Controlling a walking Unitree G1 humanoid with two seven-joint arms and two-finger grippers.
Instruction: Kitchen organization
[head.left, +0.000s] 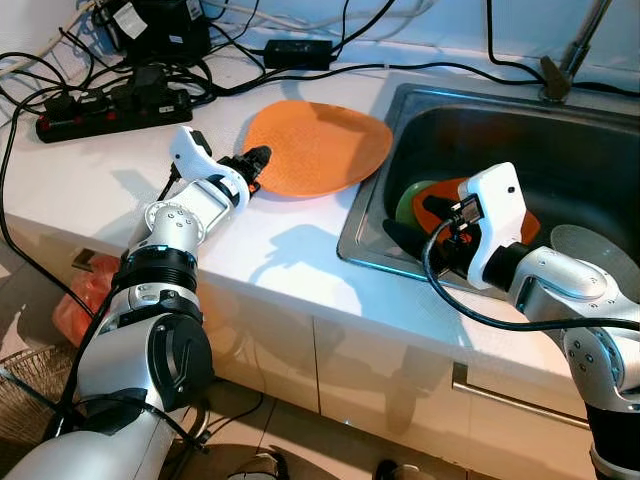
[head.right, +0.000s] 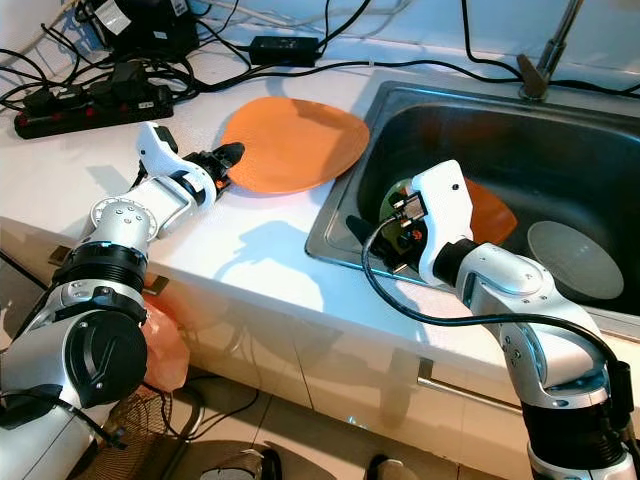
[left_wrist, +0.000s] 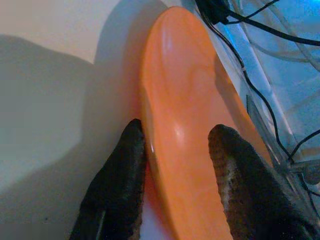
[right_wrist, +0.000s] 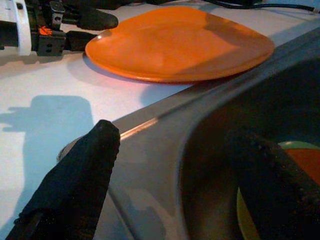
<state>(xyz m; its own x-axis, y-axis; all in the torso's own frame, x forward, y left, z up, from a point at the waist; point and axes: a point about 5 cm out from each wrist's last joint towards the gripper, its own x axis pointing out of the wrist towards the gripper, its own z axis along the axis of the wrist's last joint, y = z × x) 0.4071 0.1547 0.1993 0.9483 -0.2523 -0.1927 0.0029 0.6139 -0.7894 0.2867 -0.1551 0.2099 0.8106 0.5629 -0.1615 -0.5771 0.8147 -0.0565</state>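
A big flat orange plate (head.left: 318, 146) lies on the white surface (head.left: 110, 190), right beside the shiny metal sink (head.left: 560, 150). The left gripper (head.left: 257, 165) is at the plate's near edge, and its two black fingers (left_wrist: 120, 185) are a little apart with the rim between them (one finger under, one on top). The right gripper (right_wrist: 170, 170) hangs at the sink's front wall with its fingers wide apart, holding nothing. Inside the sink sit a green dish (head.left: 412, 200) and another orange dish (head.right: 490, 212). A black power strip (head.left: 110, 108) with tangled cables lies at the back of the surface.
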